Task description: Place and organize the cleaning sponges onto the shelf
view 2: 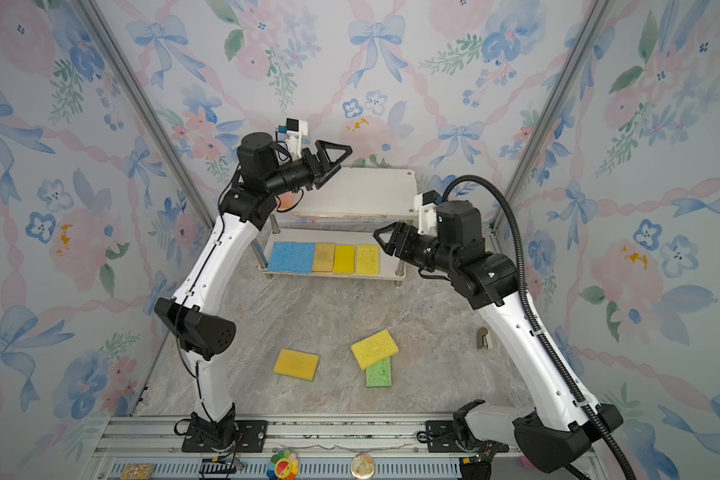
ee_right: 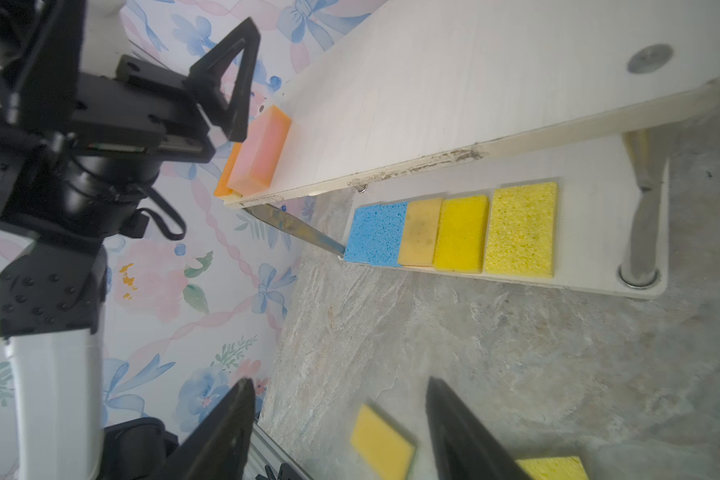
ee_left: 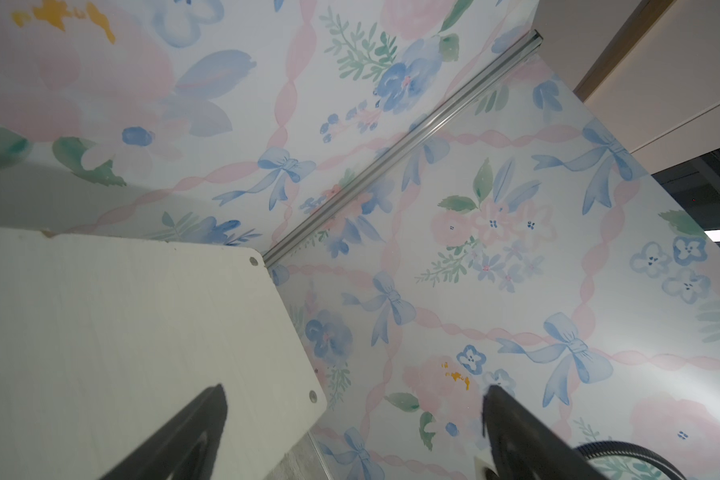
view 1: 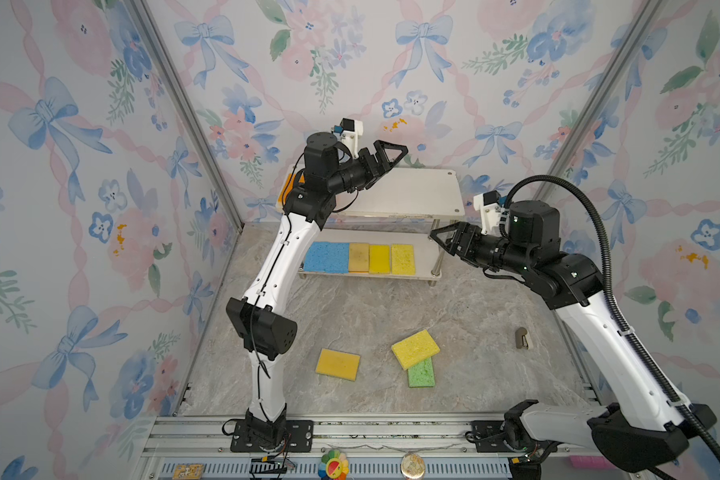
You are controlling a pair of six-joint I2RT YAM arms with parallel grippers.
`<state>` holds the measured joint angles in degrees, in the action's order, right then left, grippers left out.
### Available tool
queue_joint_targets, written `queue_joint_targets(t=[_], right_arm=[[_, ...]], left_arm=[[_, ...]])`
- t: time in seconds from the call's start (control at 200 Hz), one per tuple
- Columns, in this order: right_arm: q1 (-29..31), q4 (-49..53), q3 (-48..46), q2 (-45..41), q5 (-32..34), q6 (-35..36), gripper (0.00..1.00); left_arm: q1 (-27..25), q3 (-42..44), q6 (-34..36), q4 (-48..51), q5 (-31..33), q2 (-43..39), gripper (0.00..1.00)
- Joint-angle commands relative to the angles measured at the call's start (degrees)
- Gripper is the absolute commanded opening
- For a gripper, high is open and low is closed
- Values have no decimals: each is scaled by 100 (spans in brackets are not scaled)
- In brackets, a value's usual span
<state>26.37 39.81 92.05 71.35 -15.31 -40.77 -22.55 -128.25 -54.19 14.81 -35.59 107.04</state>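
Both top views show the shelf (view 1: 412, 191) at 12 o'clock on the table (view 1: 371, 311), with five sponges (view 1: 358, 257) in a row on its lower tier (view 1: 427, 253) and three loose sponges (view 1: 337, 364) near 6 o'clock. Left gripper (ee_left: 354, 390) hangs above the shelf's 9 o'clock side, jaws spread wide, empty; right gripper (ee_right: 338, 382) is at its 3 o'clock end, jaws apart and empty too.

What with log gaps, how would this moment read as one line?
left gripper: jaws open over shelf | right gripper: jaws open, empty | lower board: sponge row | table: tan-yellow sponge, yellow sponge atop green sponge
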Motion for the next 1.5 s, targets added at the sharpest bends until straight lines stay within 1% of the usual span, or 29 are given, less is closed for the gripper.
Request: queue_joint_targets(t=[0.0, 0.11, 0.165, 0.285, 0.4, 0.48, 0.535, 0.61, 0.7, 0.805, 0.935, 0.995, 1.085, 1.165, 1.3, 1.495], right_arm=[[-104, 596, -301, -437, 264, 218, 70], [-177, 840, -721, -767, 333, 194, 71], [-192, 932, -898, -879, 349, 163, 71], [-109, 1150, -1218, -997, 327, 140, 71], [192, 1288, -1569, -973, 304, 157, 71], [437, 1579, -1778, -771, 322, 55, 71], [664, 1801, -1897, -638, 462, -47, 71], [964, 1748, -2198, -602, 662, -235, 71], [1051, 1718, -2707, -556, 743, -741, 71], [1261, 1256, -3482, -803, 938, -1618, 71], [1583, 431, -4394, -1217, 1416, -3064, 70], [1688, 129, -4684, -1258, 1652, -3451, 70], [1641, -100, -4908, -1155, 1884, -3574, 70], [1544, -408, -5059, -1055, 1914, -3463, 68], [1328, -748, -5229, -711, 1583, -3319, 66], [1301, -1101, -5437, -510, 1537, -3310, 63]], left_arm=[[-13, 1339, 489, -215, -216, -1635, 98], [-131, 3519, 626, -220, 94, -3134, 98], [-128, 4623, 574, -216, 285, -3825, 98], [-133, 6701, 424, -211, 638, -4976, 98], [-122, 8215, 242, -199, 992, -5644, 98], [-119, 8951, 37, -110, 1198, -5853, 98], [-134, 9403, -38, -103, 1249, -5900, 98], [-139, 9746, 4, -110, 1252, -5908, 98], [-141, 9970, 119, -114, 1184, -5846, 98], [-143, 10050, 202, -110, 1173, -5840, 98], [-137, 9984, 190, -110, 1263, -5820, 98], [-144, 9924, 186, -110, 1317, -5784, 98], [-142, 9848, 146, -114, 1362, -5749, 98], [-145, 9772, 142, -110, 1384, -5760, 98], [-141, 9777, 70, -114, 1424, -5759, 98], [-142, 9792, 14, -110, 1446, -5758, 98]])
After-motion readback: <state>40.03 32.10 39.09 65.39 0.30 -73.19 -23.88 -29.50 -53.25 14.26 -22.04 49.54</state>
